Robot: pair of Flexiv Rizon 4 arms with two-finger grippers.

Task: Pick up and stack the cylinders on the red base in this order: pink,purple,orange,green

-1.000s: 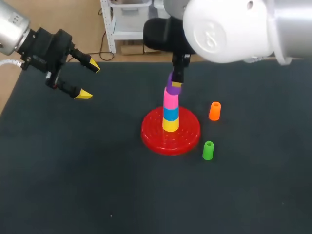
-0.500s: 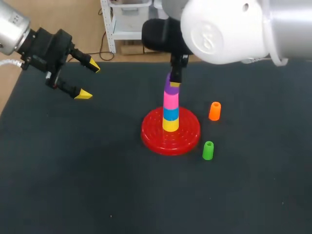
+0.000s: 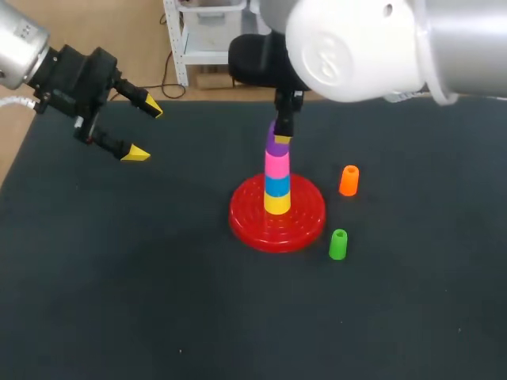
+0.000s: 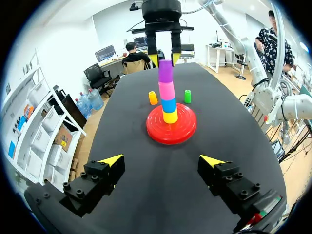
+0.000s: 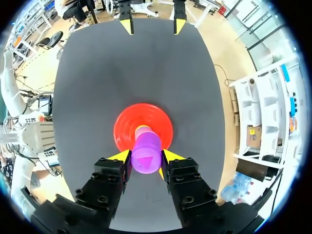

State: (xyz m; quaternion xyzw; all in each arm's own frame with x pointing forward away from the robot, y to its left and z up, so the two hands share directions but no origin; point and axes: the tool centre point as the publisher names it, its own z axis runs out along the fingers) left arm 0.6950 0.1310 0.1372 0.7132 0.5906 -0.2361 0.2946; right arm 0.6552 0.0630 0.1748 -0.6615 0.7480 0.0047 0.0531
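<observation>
Right gripper point(image 5: 145, 157) fingers grasp the purple cylinder point(image 4: 165, 70), seated on the pink cylinder point(image 4: 166, 90) above the red base point(image 4: 158, 137). Recommend confirming square seating, then releasing straight upward. Left gripper point(image 3: 144, 132): fingers spread, empty.

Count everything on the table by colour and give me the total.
yellow cylinder: 1
blue cylinder: 1
pink cylinder: 1
purple cylinder: 1
orange cylinder: 1
green cylinder: 1
red base: 1
Total: 7
</observation>
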